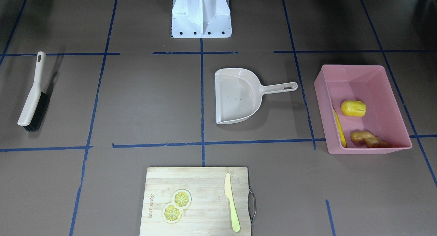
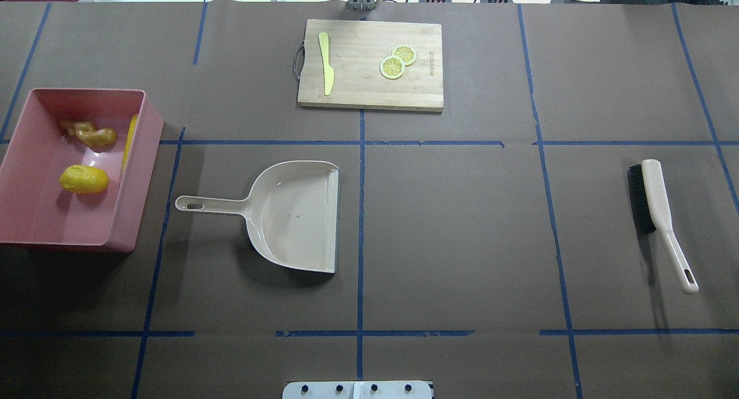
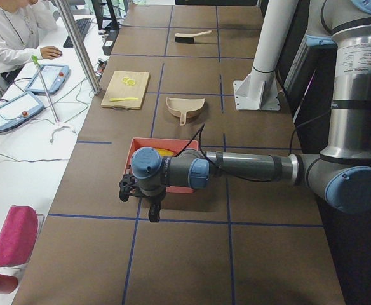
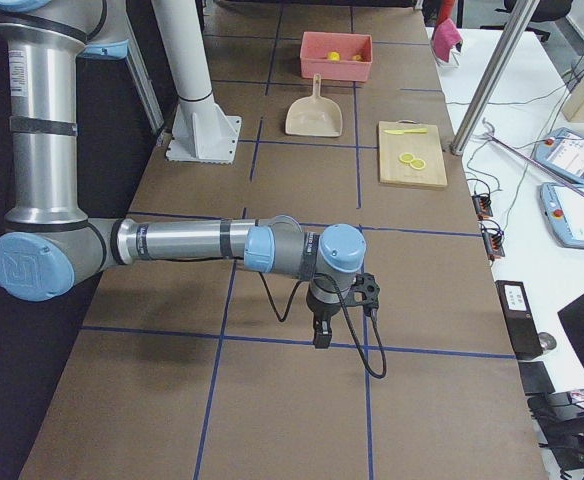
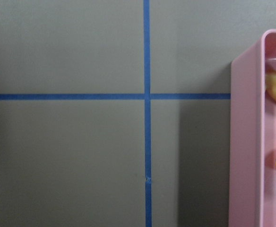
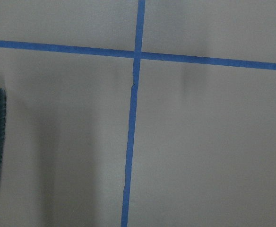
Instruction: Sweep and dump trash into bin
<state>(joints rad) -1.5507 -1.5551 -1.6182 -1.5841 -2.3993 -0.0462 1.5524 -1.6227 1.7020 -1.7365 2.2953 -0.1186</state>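
the left gripper (image 3: 153,215) hangs nearest, pointing down over the table (image 2: 462,243) just beside the bin (image 2: 138,185); how far it is open cannot be told, but it holds nothing. the right gripper (image 4: 320,338) points down near the brush (image 2: 658,208), its opening equally unclear, and it is empty too. all 3 trash pieces lie in the bin: corn (image 2: 130,139) along the wall facing the dustpan (image 2: 294,214), potato (image 2: 84,179) mid-floor, ginger (image 2: 95,136) beyond it. the dustpan's handle points at the bin, not touching it.

Bin (image 1: 379,92) was pink; corn cob (image 1: 339,128), potato lump (image 1: 353,108) yellow; ginger root (image 1: 367,138) tan-brown; dustpan (image 1: 239,96) beige; table (image 1: 150,102) brown, tape grid (image 1: 202,92) blue.
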